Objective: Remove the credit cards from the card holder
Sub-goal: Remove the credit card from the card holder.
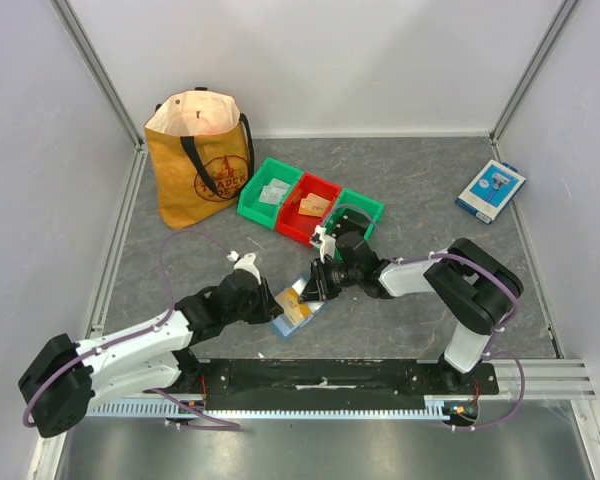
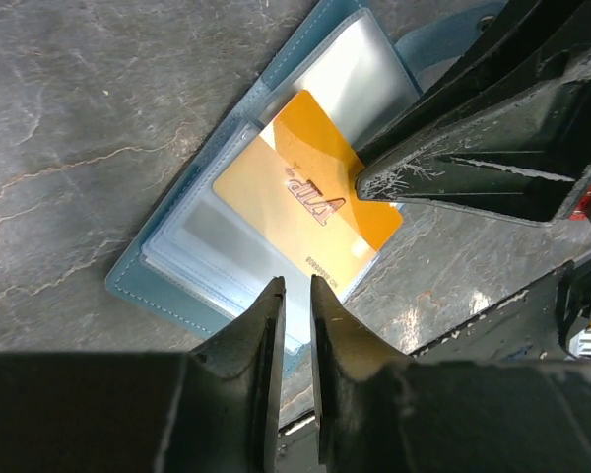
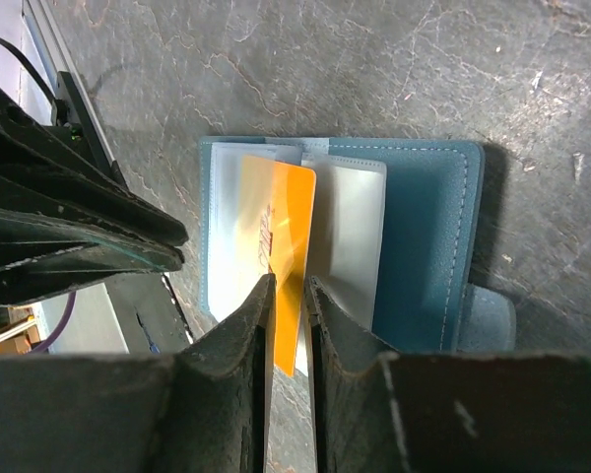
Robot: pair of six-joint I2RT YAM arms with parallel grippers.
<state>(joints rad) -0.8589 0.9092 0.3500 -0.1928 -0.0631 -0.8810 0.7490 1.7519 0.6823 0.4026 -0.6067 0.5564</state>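
Slightly parted right hand (image 3: 288, 288) perhaps touches orange card (image 3: 281, 217).

Orange card (image 2: 295, 202) lay half out of the open blue wallet (image 2: 128, 283). Right gripper (image 2: 362, 182) tips sat at its edge.

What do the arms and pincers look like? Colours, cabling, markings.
Left arm and right arm: white links, chunky black joints. A purple cable loops along each. Left pincer and right pincer: black, tapered, scuffed at the tips. No markings can be read.
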